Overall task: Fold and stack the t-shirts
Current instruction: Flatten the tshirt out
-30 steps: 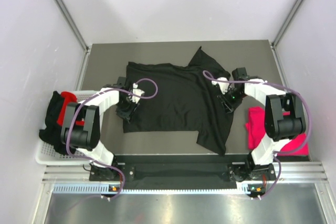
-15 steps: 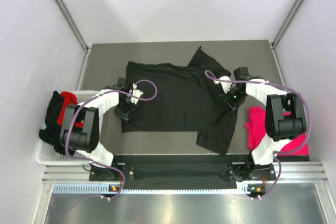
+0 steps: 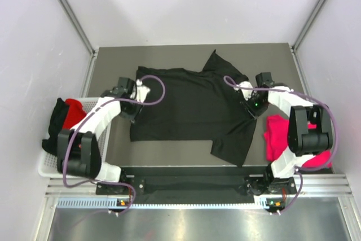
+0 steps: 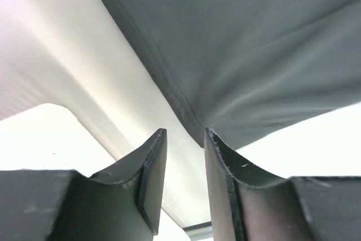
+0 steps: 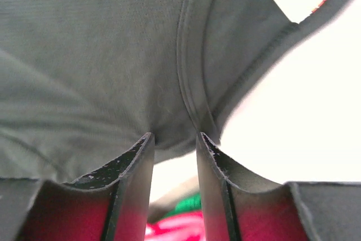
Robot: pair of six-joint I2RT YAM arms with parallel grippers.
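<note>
Both grippers open at outspread black t-shirt [image 3: 186,108]: left gripper at side hem, right gripper by collar.

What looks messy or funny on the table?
The black t-shirt lies crooked: its right side is bunched, one corner pokes toward the far edge, and a flap droops at the near right. Also, black and red clothes spill over the white basket rim.

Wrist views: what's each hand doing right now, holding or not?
Left hand: at the edge of the black t-shirt; open, not holding it.
Right hand: open at the black t-shirt, not holding it.
</note>
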